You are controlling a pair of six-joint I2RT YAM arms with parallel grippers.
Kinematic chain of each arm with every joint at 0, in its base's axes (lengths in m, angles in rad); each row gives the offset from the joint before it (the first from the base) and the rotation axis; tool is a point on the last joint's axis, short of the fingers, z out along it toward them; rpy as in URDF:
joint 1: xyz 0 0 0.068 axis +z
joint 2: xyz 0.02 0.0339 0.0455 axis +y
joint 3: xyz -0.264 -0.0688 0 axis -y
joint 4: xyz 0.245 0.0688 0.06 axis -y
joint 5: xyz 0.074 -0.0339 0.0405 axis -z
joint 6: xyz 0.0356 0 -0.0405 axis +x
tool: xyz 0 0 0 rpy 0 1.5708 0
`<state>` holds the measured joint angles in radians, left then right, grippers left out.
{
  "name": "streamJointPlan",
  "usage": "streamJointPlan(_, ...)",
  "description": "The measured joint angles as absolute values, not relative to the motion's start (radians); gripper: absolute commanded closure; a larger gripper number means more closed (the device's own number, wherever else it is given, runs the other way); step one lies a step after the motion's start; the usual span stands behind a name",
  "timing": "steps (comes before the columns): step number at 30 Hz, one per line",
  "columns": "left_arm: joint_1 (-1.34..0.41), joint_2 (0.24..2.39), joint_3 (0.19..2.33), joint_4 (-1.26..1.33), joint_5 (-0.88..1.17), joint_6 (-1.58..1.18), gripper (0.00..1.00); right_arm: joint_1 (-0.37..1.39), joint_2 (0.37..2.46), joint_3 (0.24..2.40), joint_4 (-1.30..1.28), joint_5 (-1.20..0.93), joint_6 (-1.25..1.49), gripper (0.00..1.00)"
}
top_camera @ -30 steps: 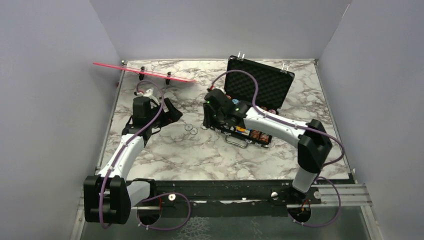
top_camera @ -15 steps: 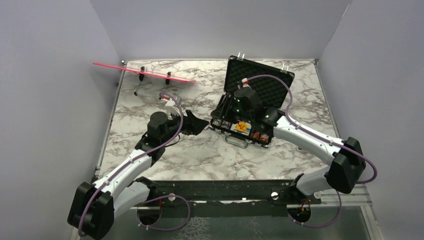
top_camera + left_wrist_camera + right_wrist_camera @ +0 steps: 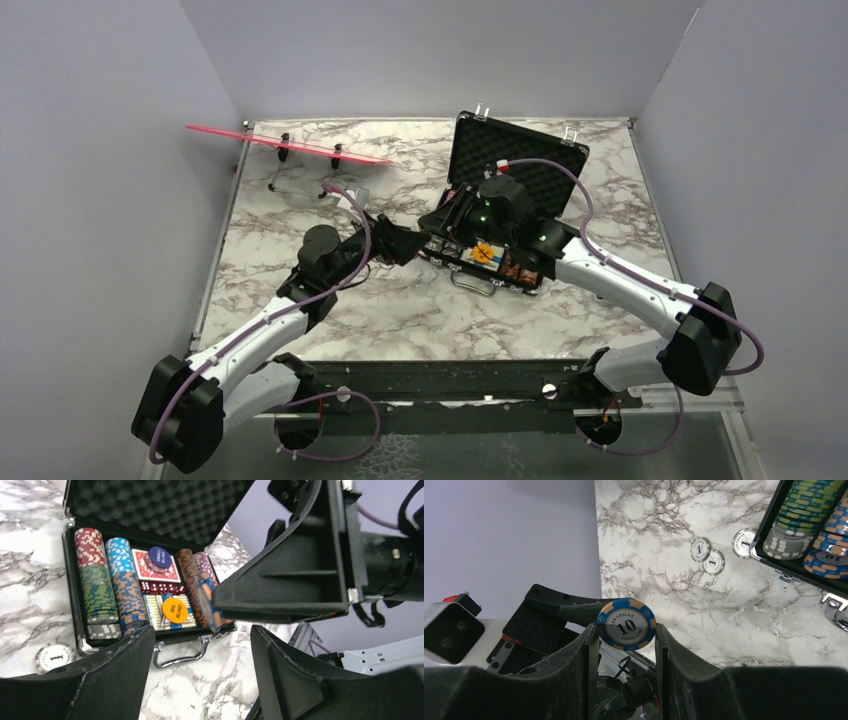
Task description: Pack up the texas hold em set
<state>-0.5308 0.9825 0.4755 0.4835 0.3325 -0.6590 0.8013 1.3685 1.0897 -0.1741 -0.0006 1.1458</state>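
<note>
Right wrist view: the right claw [image 3: 626,630] is clamped on a round blue-and-tan chip [image 3: 626,624]. The chip's flat face is printed "10", and it is pinched at its rim between matte black fingers [image 3: 574,680].

In the left wrist view, the black case [image 3: 150,505] lies open ahead of the left claw [image 3: 200,680]. Its lid is lined with dimpled egg-crate foam. The tray holds ribbed rows of chips [image 3: 97,587] in red, green, blue, grey and brown, next to a red-backed card deck [image 3: 145,567]. A round blue button [image 3: 160,557] lies on the deck, and nearer the claw there are dark red dice [image 3: 160,587] and an orange button [image 3: 175,610]. A bent metal handle [image 3: 180,657] sits on the case edge nearest that claw.

The left claw's jaws stand apart with nothing between them. One white chip [image 3: 50,656] lies flat on the marble worktop [image 3: 30,580], just to the claw's left and beside the case corner.

From the top external view, the right claw [image 3: 455,215] hangs over the tray's left end, and the left claw [image 3: 400,243] is just beside that corner. Bare veined marble spreads on the near side of both claws. A pink strip [image 3: 290,145] stands well behind the left claw, near the back wall.
</note>
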Motion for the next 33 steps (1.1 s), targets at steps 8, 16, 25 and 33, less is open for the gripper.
streamJointPlan(8, -0.552, 1.036, 0.515, 0.532, 0.302, -0.709, 0.55, 0.798, 1.369, 1.074, -0.153, -0.014, 1.208, 0.69)
streamJointPlan(16, -0.562, 1.048, 0.515, 0.543, 0.261, -0.735, 0.98, 0.797, 1.374, 1.068, -0.137, -0.026, 1.231, 0.67)
streamJointPlan(25, -0.563, 1.047, 0.516, 0.533, 0.212, -0.661, 1.0, 0.713, 1.341, 0.987, 0.01, -0.18, 1.109, 0.24)
streamJointPlan(33, -0.495, 1.081, 0.676, 0.408, 0.466, -0.535, 1.0, 0.393, 1.279, 0.882, 0.218, -0.635, 0.843, 0.24)
